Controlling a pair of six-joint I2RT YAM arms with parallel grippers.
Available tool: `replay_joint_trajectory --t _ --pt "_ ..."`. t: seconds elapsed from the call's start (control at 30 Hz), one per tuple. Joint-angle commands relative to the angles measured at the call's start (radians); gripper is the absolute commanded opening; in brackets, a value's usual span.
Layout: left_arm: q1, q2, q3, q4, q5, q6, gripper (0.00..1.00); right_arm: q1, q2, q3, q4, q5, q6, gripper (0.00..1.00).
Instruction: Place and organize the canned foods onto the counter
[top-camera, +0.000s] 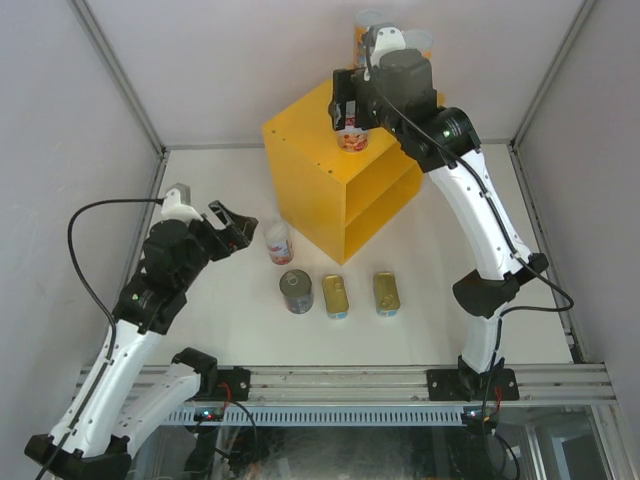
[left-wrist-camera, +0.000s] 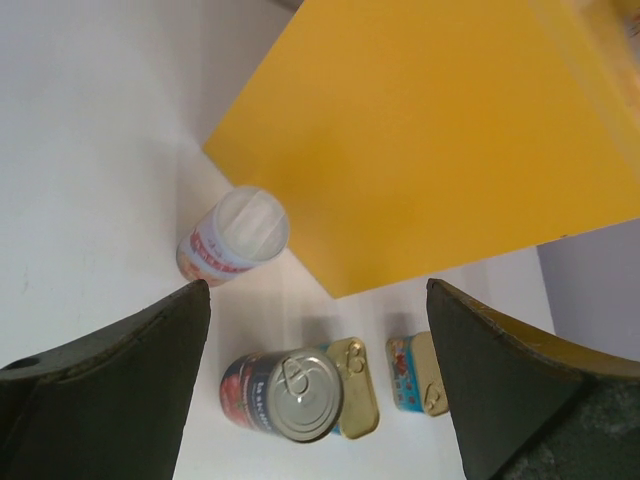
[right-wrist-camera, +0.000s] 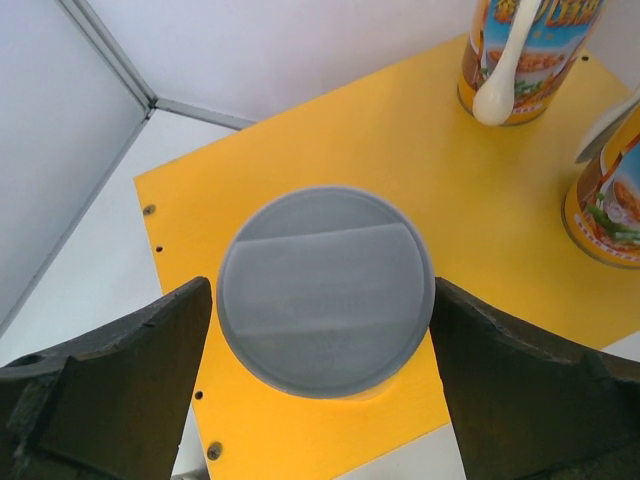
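Atop yellow counter (right-wrist-camera: 420, 160): three slim cans (right-wrist-camera: 525, 60), my right hand (right-wrist-camera: 320, 300) wide around one; four cans (top-camera: 296, 291) wait on surface (top-camera: 220, 320), left hand (left-wrist-camera: 318, 300) wide.

White table (top-camera: 420, 335), matte, bright, fills base of enclosure. Back wall (top-camera: 250, 60), left wall (top-camera: 50, 130), right wall (top-camera: 600, 180): plain pale grey panels. Aluminium corner posts (top-camera: 118, 75) slant up from both far table corners. Aluminium rail (top-camera: 340, 378) along near table edge; white slotted cable duct (top-camera: 340, 413) just below rail. Beneath duct, dark space, contents unclear. Light even, diffuse, from above; shadows soft, short.
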Motion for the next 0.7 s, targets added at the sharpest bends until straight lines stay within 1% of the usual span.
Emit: replay_joint_trajectory --t 0.0,0.17,0.23,0.37,0.47,0.67 --pt "-0.042 0.010 0.141 0.032 -0.050 0.082 0.92 -0.007 -0.107 -0.063 0.092 -0.002 0.015 0.87" --pt "-0.111 0.057 0.240 0.025 -0.112 0.167 0.92 -0.009 -0.133 -0.079 0.101 -0.001 0.022 0.89" --pt "-0.155 0.078 0.270 0.039 -0.121 0.202 0.92 -0.009 -0.140 -0.081 0.102 -0.002 0.026 0.89" --pt "-0.201 0.132 0.330 0.063 -0.132 0.261 0.92 -0.006 -0.164 -0.109 0.110 -0.006 0.046 0.90" --pt "-0.229 0.165 0.363 0.108 -0.114 0.299 0.92 0.002 -0.215 -0.178 0.149 -0.013 0.063 0.92" --pt "-0.289 0.251 0.444 0.174 -0.071 0.392 0.92 0.024 -0.339 -0.357 0.248 0.003 0.086 0.93"
